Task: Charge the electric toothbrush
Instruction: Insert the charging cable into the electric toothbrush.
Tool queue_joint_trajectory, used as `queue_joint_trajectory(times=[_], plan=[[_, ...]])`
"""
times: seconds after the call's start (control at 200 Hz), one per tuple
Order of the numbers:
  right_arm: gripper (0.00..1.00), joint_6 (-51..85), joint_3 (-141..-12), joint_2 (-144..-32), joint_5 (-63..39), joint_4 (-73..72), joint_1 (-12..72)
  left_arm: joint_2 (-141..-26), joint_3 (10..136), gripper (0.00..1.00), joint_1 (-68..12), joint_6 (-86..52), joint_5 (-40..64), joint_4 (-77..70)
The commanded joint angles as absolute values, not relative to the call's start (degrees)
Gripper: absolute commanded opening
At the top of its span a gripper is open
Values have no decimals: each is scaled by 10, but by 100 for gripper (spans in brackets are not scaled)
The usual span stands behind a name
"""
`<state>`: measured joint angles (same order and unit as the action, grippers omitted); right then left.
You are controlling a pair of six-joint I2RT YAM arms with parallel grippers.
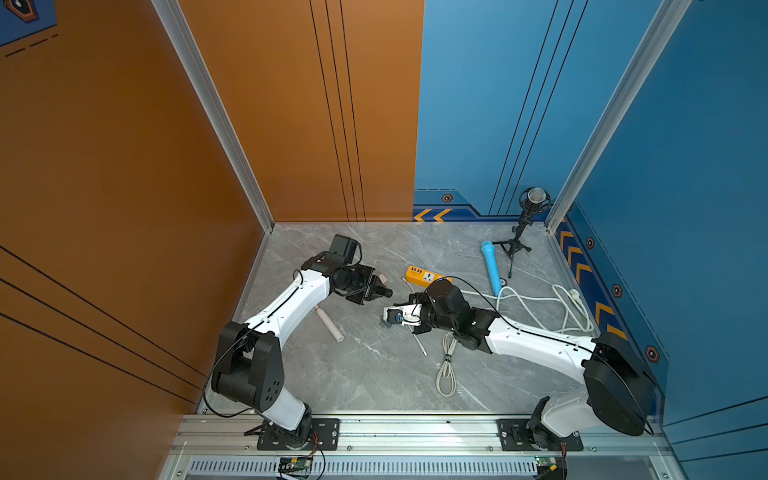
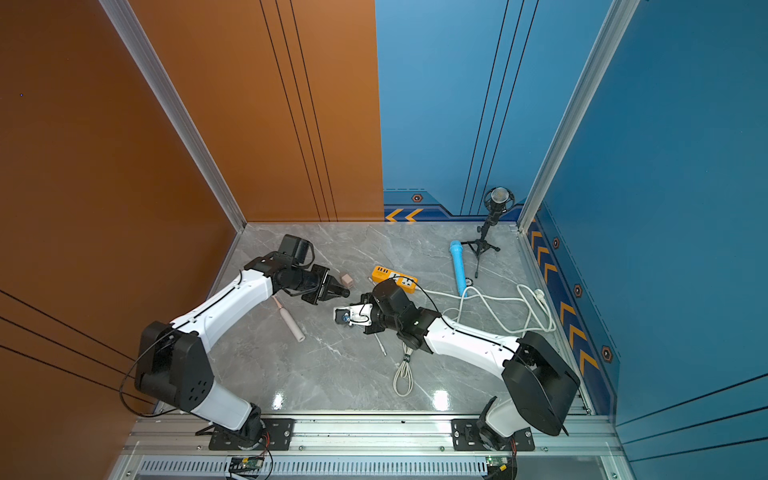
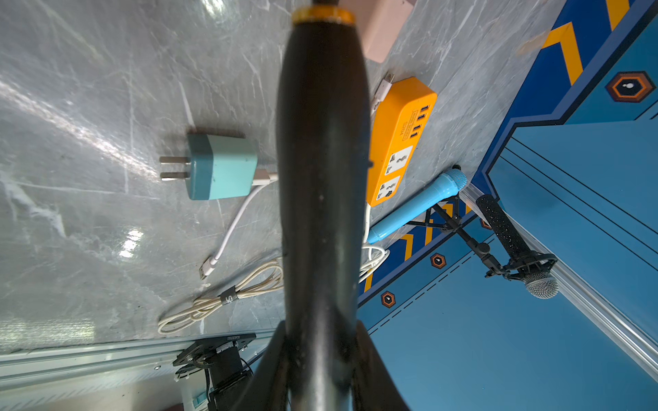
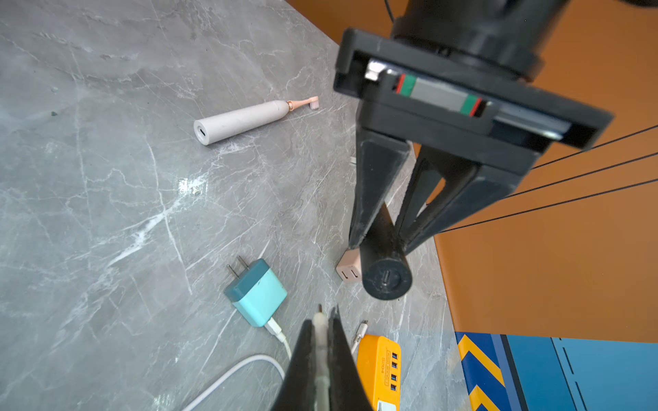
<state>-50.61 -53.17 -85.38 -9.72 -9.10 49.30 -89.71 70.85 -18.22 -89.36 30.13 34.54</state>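
My left gripper (image 1: 376, 291) is shut on a black electric toothbrush (image 3: 322, 142) and holds it level above the table. Its butt end with the charging port (image 4: 386, 277) faces my right gripper (image 1: 390, 316). The right gripper is shut on the white plug (image 4: 322, 322) of a charging cable, and the plug's tip sticks out a short way from the port. The cable runs from a teal wall adapter (image 4: 256, 291) lying below the right gripper. A second, pale electric toothbrush (image 1: 330, 324) with a pink head lies on the table beside the left arm.
An orange power strip (image 1: 422, 275) lies behind the right gripper, its white cord (image 1: 552, 307) looping right. A pink adapter (image 2: 346, 280) sits beyond the left gripper. A bundled beige cable (image 1: 446, 365), a blue microphone (image 1: 491, 266) and a black microphone on a tripod (image 1: 528, 216) are also there.
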Motion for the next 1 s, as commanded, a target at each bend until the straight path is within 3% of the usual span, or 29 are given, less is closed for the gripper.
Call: queue_joint_trajectory(times=[0.0, 0.996], plan=[[0, -501, -557, -846, -133, -112, 484, -905, 722, 0, -180, -874, 321, 357], [0, -495, -585, -885, -167, -113, 449, -916, 750, 0, -187, -842, 349, 357]])
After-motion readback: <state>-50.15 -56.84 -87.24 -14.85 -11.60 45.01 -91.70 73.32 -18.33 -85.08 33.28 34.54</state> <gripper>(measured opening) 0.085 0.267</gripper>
